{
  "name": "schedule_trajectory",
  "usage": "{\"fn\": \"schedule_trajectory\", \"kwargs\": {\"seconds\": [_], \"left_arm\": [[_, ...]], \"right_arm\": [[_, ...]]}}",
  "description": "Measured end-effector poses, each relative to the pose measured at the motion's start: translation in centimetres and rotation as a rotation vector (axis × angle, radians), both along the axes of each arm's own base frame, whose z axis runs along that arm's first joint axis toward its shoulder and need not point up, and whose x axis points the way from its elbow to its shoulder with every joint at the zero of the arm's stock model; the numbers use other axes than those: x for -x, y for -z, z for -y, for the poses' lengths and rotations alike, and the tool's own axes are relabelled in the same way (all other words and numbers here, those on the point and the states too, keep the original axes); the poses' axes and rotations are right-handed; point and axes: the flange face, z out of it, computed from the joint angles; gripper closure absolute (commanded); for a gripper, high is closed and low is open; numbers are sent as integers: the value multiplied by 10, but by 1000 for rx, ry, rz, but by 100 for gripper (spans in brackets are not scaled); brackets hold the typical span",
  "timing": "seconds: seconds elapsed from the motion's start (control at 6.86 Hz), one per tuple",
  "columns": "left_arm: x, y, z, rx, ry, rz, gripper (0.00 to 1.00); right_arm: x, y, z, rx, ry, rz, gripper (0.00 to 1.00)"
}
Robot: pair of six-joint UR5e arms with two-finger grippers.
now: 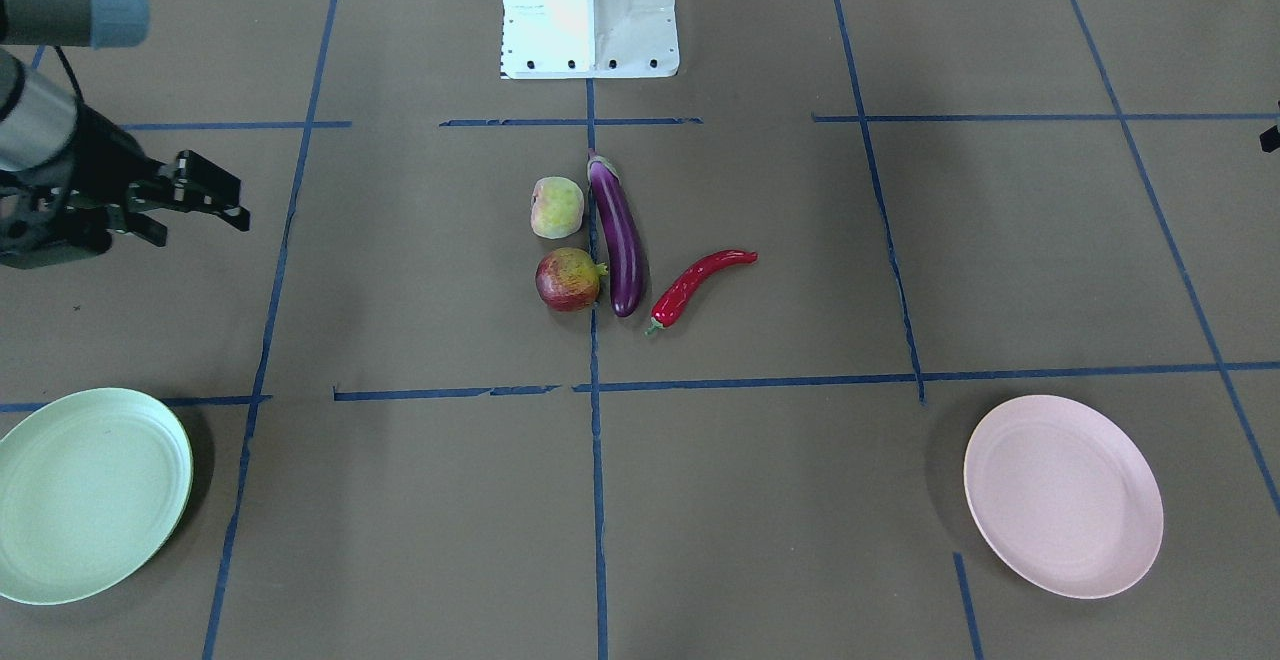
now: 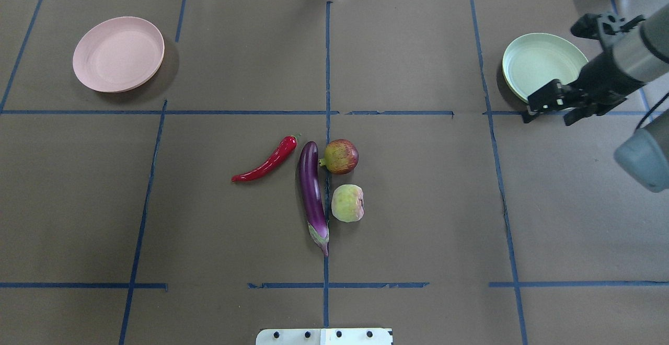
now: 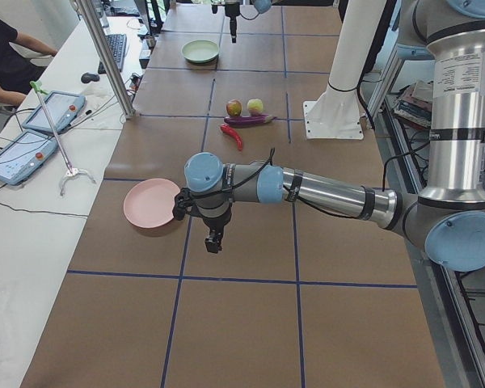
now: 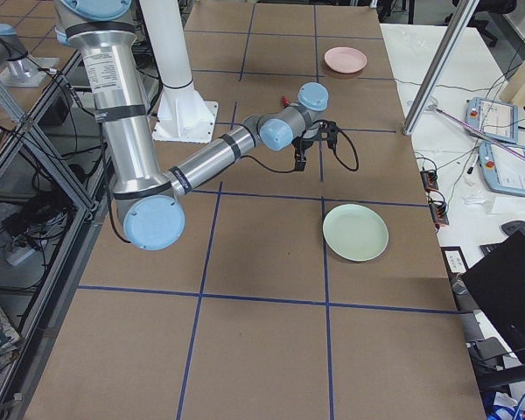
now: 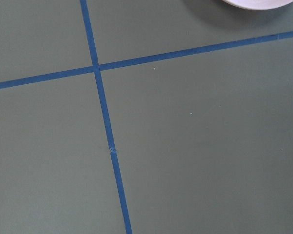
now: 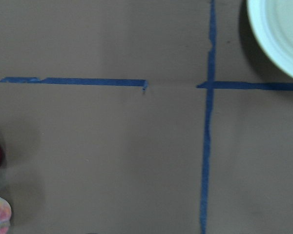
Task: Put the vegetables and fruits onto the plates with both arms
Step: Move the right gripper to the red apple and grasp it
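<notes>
Brown paper gridded with blue tape (image 2: 326, 73) covers the table (image 2: 418, 204), where all four pieces of produce lie clustered at the centre, well apart from both plates. The purple eggplant (image 2: 312, 193) stretches along the middle tape line, its cap end pointing toward the robot's white base (image 1: 590, 10). Just beside it on the robot's right sit the pomegranate (image 2: 341, 157), its crown tip turned toward the eggplant, and, nearer the robot, the peach (image 2: 347, 203). On the eggplant's other side lies the red chili pepper (image 2: 266, 164), with its green stem close to the eggplant's rounded far end.

The pink plate (image 2: 117, 55) rests at the far left of the table and the mint green plate (image 2: 538, 62) at the far right. The right gripper (image 2: 548, 114) hovers above the paper near the green plate's rim, its two fingers spread and holding nothing. The left gripper (image 3: 214, 241) shows only in the side view from the table's left end, hanging point-down beside the pink plate, and whether its fingers are spread or closed cannot be told from there. The left wrist camera catches only tape lines and a sliver of the pink plate's rim.
</notes>
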Motion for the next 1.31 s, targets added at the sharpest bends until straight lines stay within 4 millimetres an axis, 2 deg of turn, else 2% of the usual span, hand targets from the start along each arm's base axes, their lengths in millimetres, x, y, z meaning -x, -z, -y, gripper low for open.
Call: {"fn": "schedule_trajectory", "kwargs": {"seconds": [0.15, 0.29, 0.44, 0.58, 0.88, 1.31], "left_arm": [[0, 1, 0, -3, -1, 0, 0], [0, 1, 0, -5, -1, 0, 0], [-1, 1, 0, -5, -2, 0, 0], [-1, 2, 0, -6, -2, 0, 0], [-1, 2, 0, -7, -1, 1, 0], [-1, 3, 0, -8, -1, 0, 0]], "right_arm": [[52, 31, 3, 3, -34, -20, 0], [95, 59, 5, 4, -68, -25, 0], [129, 79, 5, 5, -103, -9, 0], [158, 89, 3, 6, -130, 17, 0], [192, 101, -4, 3, -130, 50, 0], [225, 116, -18, 9, -115, 60, 0]]}}
